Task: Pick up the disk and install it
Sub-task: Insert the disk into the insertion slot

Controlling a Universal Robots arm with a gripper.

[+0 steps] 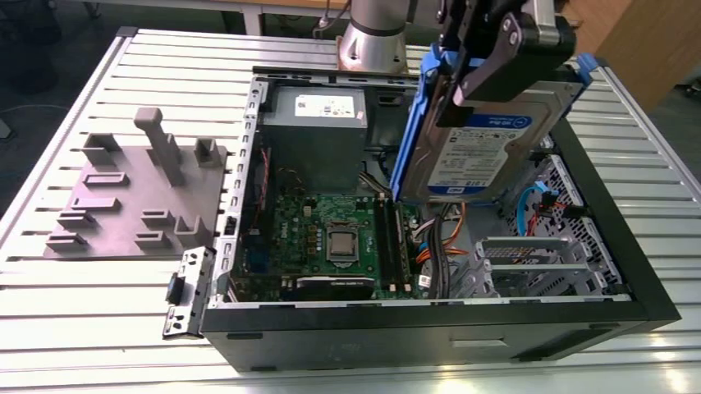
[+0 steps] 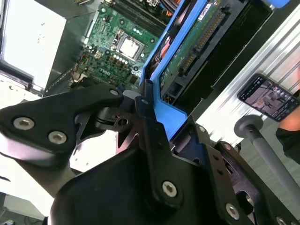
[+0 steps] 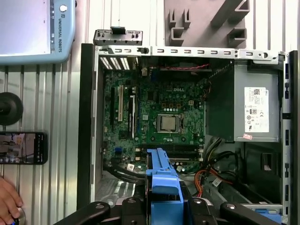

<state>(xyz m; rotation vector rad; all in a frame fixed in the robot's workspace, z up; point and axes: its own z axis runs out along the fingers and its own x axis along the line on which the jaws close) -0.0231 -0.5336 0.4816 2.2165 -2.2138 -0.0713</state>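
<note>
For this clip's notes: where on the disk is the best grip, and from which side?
By the blue carrier bracket's end edge, approached from above. The disk hangs upright over the open computer case with the gripper shut on that top edge, leaving the faces free.

Fine print — disk [image 1: 477,156], power-supply sticker [image 3: 256,110] — illegible

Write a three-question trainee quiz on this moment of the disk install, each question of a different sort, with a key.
1. True or false: the disk lies flat on the table.
2. What is the gripper shut on? A) the grey fixture block B) the disk C) the power supply
3. Fill in: the disk hangs on edge above the open computer ____.

Key: 1 false, it is held on edge in the air. 2 B, gripped by its blue carrier. 3 case.
</note>
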